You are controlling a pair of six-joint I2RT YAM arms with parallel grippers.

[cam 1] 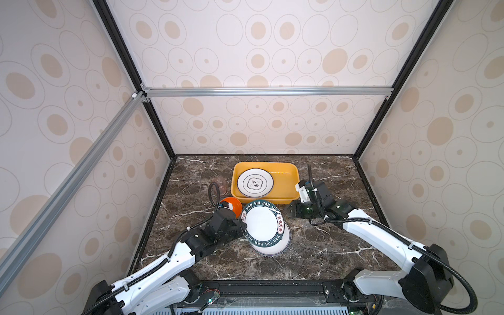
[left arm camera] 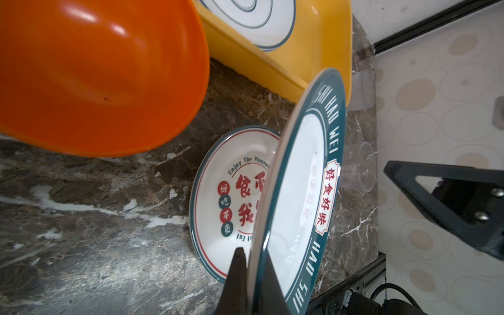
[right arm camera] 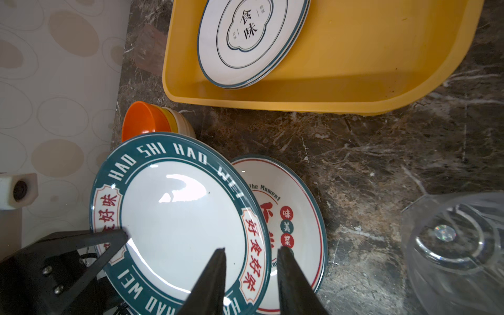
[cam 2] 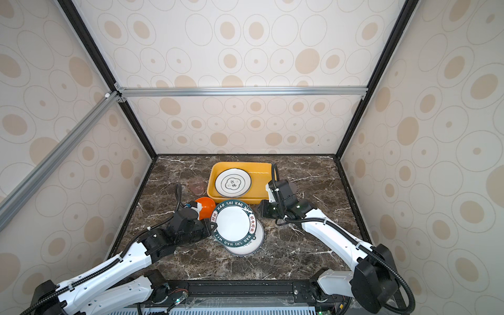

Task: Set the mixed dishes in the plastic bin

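Teal-rimmed, white-centred, the plate [cam 1: 263,222] hung tilted face-up near the middle of the counter [cam 1: 327,245], just before the near wall of the plastic bin [cam 1: 289,174], its left rim pinched tight by the left gripper [left arm camera: 252,253], the right gripper [right arm camera: 251,252] parted at the opposite rim.

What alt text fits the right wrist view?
A teal-rimmed plate is tilted, pinched at its edge by the left claw, with the open right claw near its opposite rim. Nearby are a red-lettered plate, stacked bowls and a yellow bin holding plates.
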